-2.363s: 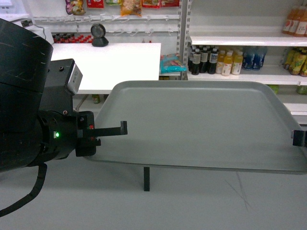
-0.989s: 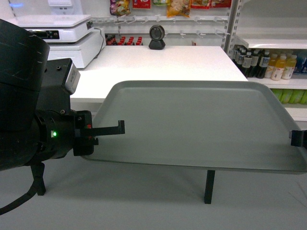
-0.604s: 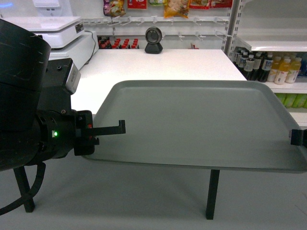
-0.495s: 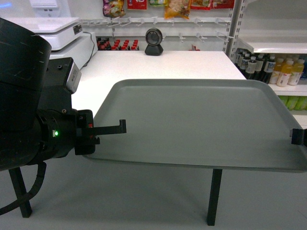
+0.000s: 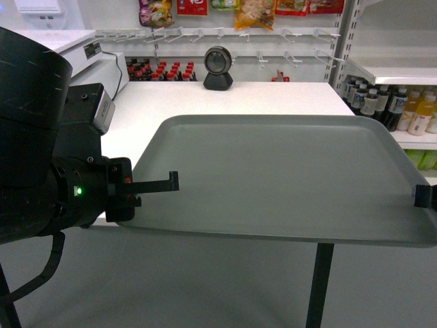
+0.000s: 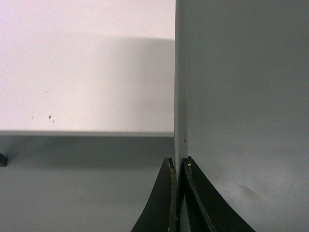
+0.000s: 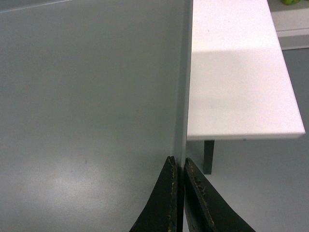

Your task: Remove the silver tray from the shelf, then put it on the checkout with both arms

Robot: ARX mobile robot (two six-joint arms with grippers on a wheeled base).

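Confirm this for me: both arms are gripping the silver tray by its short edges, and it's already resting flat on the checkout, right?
Not quite. Both grippers do pinch the silver tray at its short edges, left gripper and right gripper, but it is held in the air, only partly over the checkout. The head view shows its near edge overhanging the floor.

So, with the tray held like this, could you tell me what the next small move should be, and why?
Probably carry it a little farther forward before lowering. The left gripper and right gripper each pinch an edge of the silver tray, and both wrist views show the near edge of the checkout part-way along the tray, so its near part overhangs the floor.
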